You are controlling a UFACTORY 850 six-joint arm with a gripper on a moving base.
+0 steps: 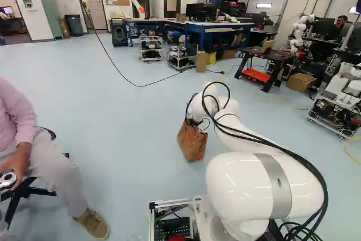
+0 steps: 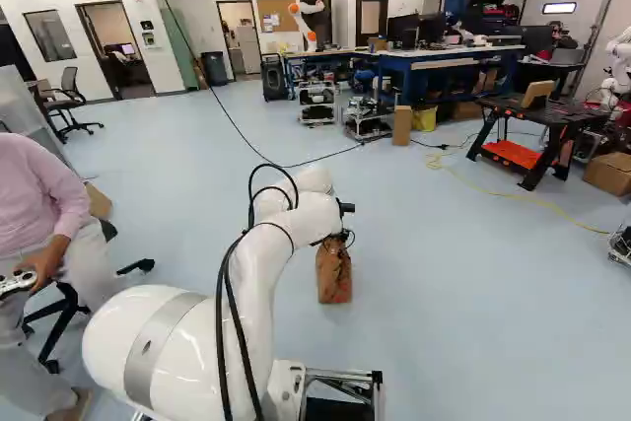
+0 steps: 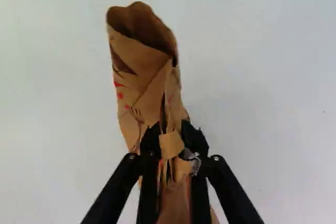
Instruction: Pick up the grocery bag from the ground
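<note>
In the left base view my gripper point(image 1: 197, 123) is at the top of the brown paper grocery bag point(image 1: 192, 141), partly hidden by the wrist and cables. The right base view has the gripper point(image 2: 341, 238) pointing down over the same bag point(image 2: 334, 275). Seen from the wrist, the gripper point(image 3: 172, 136) has one black finger on each side of the bag's crumpled upper edge, with the paper point(image 3: 143, 72) pinched between them. The bag's folded mouth bulges out ahead of the fingers. Whether its bottom touches the floor, I cannot tell.
A seated person point(image 1: 25, 139) holding a controller is close on the left. Farther ahead stand wheeled carts point(image 1: 151, 49), blue workbenches point(image 1: 217, 29) and a black table with an orange shelf point(image 2: 527, 130). Another robot point(image 1: 299, 32) stands at the right. A cable point(image 1: 138, 85) crosses the floor.
</note>
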